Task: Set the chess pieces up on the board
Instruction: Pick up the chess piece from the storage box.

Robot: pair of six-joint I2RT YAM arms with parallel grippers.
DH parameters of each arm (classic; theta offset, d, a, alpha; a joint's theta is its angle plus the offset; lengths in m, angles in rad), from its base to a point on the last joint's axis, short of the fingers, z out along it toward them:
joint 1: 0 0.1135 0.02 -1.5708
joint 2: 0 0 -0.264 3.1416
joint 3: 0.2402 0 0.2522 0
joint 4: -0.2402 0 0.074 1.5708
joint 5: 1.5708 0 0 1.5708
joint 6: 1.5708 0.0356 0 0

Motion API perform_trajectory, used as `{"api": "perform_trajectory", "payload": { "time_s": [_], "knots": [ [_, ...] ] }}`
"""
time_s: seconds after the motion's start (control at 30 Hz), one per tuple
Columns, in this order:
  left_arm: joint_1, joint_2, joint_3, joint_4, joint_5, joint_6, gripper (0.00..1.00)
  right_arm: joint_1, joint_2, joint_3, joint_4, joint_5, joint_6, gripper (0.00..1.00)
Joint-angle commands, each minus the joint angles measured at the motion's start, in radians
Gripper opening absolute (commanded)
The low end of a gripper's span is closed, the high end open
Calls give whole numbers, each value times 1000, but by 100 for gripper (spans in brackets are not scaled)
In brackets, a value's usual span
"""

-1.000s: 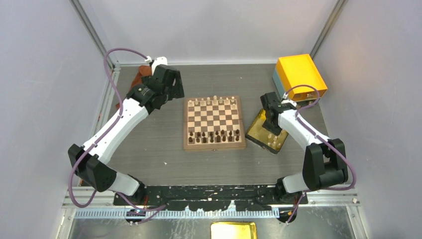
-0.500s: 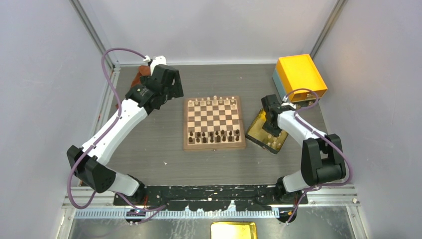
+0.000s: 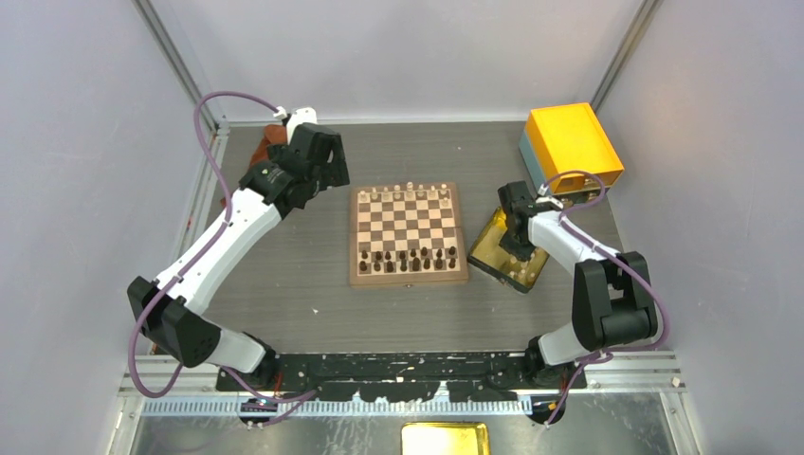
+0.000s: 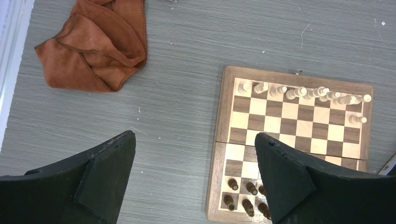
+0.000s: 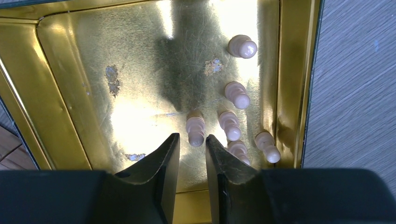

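The chess pieces (image 5: 195, 130) waiting to be placed are looking like small turned wooden pawns, pale cream, with a round head over a narrow neck and a wider foot. Each is probably very light and stiff, with a smooth finish, so it is likely to slip or tip under a careless pinch. The safest hold is looking like a squeeze across the neck or upper body, jaws square to the piece.

Six of them are standing grouped toward one side of a shallow golden tray (image 5: 60, 93), some nearly touching. The right claw (image 5: 192, 138) is hanging low over it, jaws narrowly apart, with one pawn right at the tips. Whether the pads are pressing on it I cannot tell.

The tray is sitting just beside the board (image 3: 408, 223), on its right. On the board, pale pieces (image 4: 299, 92) are filling the far row, one more is standing a row nearer, and dark chessmen (image 4: 240, 196) are occupying the near rows.

The left claw (image 4: 194, 140) is hovering spread wide and empty over the grey worktop (image 4: 187, 70), left of the board. A rust-brown cloth (image 4: 93, 51) is lying crumpled beyond it.
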Motion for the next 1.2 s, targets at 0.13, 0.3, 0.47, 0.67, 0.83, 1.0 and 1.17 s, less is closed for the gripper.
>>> {"api": "perform_trajectory", "payload": {
  "time_s": [0.13,0.3,0.47,0.67,0.83,1.0,1.17],
  "knots": [
    [-1,-42,-1,43,-22,-9,100,-5,-8,-11,27,13,12,32],
    [-3,-39,-2,42,-19,-12,99,-9,-9,-15,28,15,12,30],
    [-7,-36,0,43,-21,-11,99,-12,-7,-19,32,17,11,25],
    [-8,-32,1,43,-21,-8,99,-15,-6,-19,32,20,11,20],
    [-8,-27,2,45,-19,-7,99,-19,-8,-14,28,23,11,7],
    [-8,-24,0,49,-20,-6,99,-19,-22,6,14,26,4,1],
    [-8,-23,-5,57,-26,-1,99,-18,-49,47,-8,39,-12,1]
  ]
}}
